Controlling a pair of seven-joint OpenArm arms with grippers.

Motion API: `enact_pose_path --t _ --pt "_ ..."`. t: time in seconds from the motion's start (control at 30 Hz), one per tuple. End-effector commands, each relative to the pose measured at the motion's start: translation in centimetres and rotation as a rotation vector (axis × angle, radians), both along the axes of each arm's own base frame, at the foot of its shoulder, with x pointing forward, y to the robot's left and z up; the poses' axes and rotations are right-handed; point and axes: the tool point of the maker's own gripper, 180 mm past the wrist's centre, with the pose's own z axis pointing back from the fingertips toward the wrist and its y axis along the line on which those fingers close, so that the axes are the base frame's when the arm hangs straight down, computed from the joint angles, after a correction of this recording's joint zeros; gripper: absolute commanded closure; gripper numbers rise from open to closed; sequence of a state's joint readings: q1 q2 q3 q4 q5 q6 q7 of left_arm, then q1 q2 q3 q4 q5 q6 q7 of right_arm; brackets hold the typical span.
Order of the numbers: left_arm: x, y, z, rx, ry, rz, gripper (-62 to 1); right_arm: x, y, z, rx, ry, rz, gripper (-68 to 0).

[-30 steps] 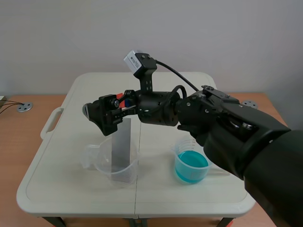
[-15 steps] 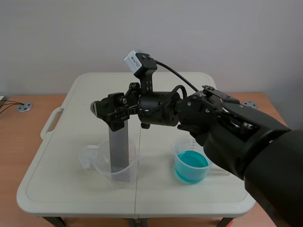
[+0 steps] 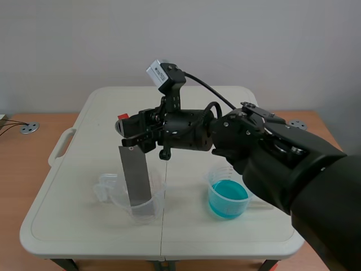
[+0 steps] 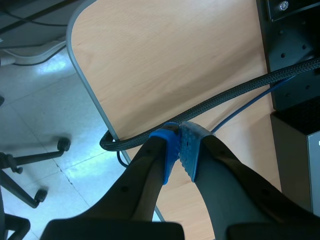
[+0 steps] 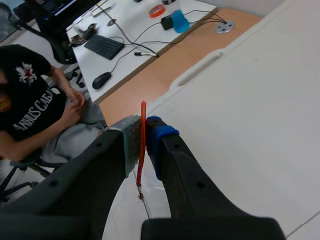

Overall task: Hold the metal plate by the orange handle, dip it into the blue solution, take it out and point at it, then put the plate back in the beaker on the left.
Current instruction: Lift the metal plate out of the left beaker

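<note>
The grey metal plate [image 3: 134,175] stands tilted in the clear beaker [image 3: 113,191] on the left of the table. My right gripper [image 3: 131,134] reaches across from the right and is shut on the plate's orange handle [image 3: 122,117]. In the right wrist view the orange handle [image 5: 142,131] shows edge-on, pressed between the two pads of the right gripper [image 5: 143,140]. The beaker of blue solution [image 3: 227,199] sits to the right, under the right arm. My left gripper [image 4: 179,150] is shut on nothing, off the table, above a wooden surface and a black cable [image 4: 215,102].
The white folding table [image 3: 84,226] has a handle slot on its left edge. A person [image 5: 35,115] sits by a desk with a keyboard [image 5: 104,46] beyond the table. The right arm spans the table's middle.
My right gripper has closed on the orange handle. The plate's top has shifted left, so it now leans in the clear beaker. The left gripper stays shut.
</note>
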State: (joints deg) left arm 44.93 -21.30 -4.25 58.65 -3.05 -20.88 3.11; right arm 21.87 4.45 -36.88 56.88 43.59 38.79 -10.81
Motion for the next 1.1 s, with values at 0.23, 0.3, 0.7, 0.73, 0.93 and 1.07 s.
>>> enact_pose_path --t 0.23,0.3,0.7,0.73,0.93,1.07 --pt "0.2 -0.1 0.3 -0.008 -0.008 -0.008 -2.1 -0.3 0.6 2.1 0.066 -0.046 0.052 -1.3" --pt "0.2 -0.1 0.3 -0.008 -0.008 -0.008 -2.1 -0.2 0.6 2.3 0.075 -0.049 0.047 -1.3" --pt "0.3 -0.1 0.3 -0.011 -0.015 -0.007 -2.1 -1.8 1.5 4.2 0.094 -0.129 0.080 -1.3" --pt "0.3 -0.1 0.3 -0.011 -0.015 -0.007 -2.1 -2.0 1.6 4.5 0.093 -0.142 0.087 -1.3" --pt "0.3 -0.1 0.3 -0.011 -0.015 -0.007 -2.1 -3.6 2.0 6.0 0.094 -0.212 0.114 -1.3" --pt "0.3 -0.2 0.3 -0.012 -0.016 -0.007 -2.1 -4.4 2.0 7.4 0.100 -0.263 0.128 -1.3"
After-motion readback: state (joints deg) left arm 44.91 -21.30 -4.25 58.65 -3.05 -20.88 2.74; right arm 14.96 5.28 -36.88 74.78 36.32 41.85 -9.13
